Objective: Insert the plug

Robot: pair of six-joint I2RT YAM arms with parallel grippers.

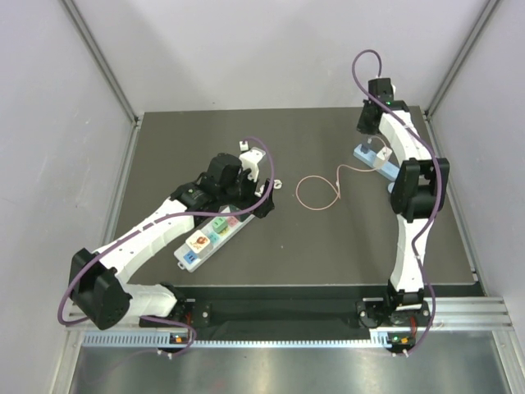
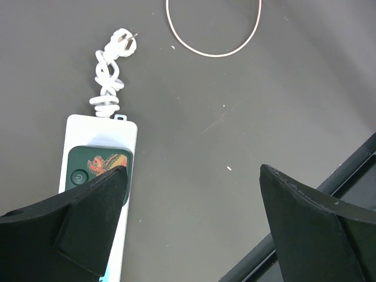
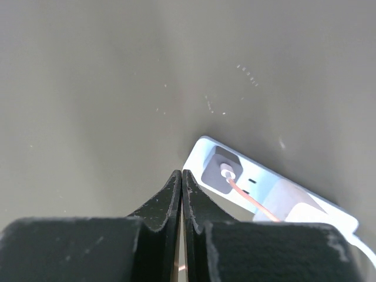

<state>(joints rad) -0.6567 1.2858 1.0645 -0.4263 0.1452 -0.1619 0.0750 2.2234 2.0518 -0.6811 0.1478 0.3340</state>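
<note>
My right gripper point(image 3: 181, 173) is clenched empty just beside the plug point(image 3: 222, 170), which sits in the blue strip point(image 3: 267, 179), so I'd press squarely down on its top, clear of the cable point(image 3: 252, 202), while the left gripper point(image 2: 192, 176) hangs released over the white strip point(image 2: 100, 126).

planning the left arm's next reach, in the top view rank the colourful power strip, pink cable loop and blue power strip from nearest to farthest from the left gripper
From the left gripper:
1. colourful power strip, right beside it, running toward the near left
2. pink cable loop, mid-table, off to its right
3. blue power strip, far right, below the right arm
</note>
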